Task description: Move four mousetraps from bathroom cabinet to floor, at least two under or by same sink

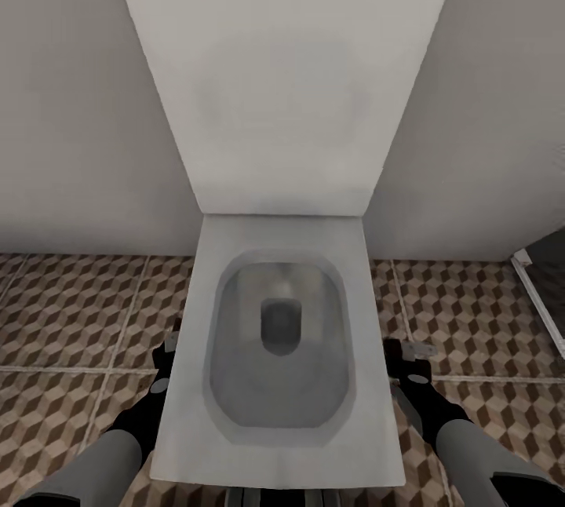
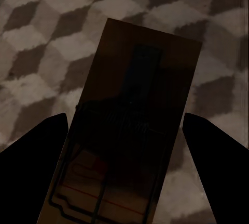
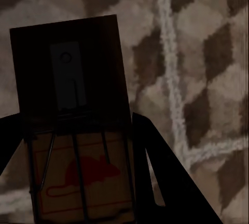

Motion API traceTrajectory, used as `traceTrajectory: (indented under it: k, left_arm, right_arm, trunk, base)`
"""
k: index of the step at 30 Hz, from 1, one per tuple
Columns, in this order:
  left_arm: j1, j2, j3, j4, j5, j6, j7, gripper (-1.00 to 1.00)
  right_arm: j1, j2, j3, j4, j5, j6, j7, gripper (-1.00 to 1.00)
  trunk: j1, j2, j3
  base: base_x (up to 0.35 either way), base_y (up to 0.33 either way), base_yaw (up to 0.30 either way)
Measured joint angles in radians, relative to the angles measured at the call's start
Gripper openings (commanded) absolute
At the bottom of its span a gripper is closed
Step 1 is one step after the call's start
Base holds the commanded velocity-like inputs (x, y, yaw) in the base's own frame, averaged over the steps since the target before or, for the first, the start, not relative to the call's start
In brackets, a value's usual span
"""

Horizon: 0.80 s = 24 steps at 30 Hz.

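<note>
The left claw [image 1: 166, 362] shows in the head view as a dark, blocky shape low at the left of a white toilet [image 1: 278, 350], and the right claw [image 1: 408, 370] mirrors it at the toilet's other side, both on grey-sleeved arms. From here I cannot tell how wide either stands. The toilet is smooth and squared, with a rounded-rectangle bowl greying toward the drain and a tall flat lid raised against a plain pale wall [image 1: 71, 99]. The bathroom floor [image 1: 71, 311] spreads to both sides: large square tiles printed with brown, beige and grey cubes, parted by pale grout.

In the left wrist view, the left claw [image 2: 124, 156] holds a mousetrap [image 2: 132, 109] between its two black, wedge-shaped fingers [image 2: 36, 167], which stand at the board's long edges. The mousetrap is a flat, dim brown rectangular board with a dark plate near its far end, thin dark wire across the middle and faint red lines at the near end. It hangs above the cube-patterned tiles [image 2: 41, 31].

In the right wrist view, the right claw [image 3: 78, 161] grips a second mousetrap [image 3: 72, 83] the same way, black fingers [image 3: 171, 182] against its sides. This board shows a grey metal tab, dark wire bars and a red mouse figure on tan wood. Behind it lie the patterned tiles with crossing grout lines [image 3: 171, 78].
</note>
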Motion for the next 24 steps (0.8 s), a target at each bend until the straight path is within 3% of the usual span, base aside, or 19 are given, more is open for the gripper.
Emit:
traceTrajectory:
  k: [24]
  left_arm:
    - [0.000,0.000,0.000,0.000,0.001,0.000,0.000,-1.00]
  right_arm:
    - [0.000,0.001,0.006,-0.001,-0.001,0.007,-0.001,-1.00]
  trunk:
    - [0.000,0.000,0.000]
  base:
    - [0.003,0.004,-0.027]
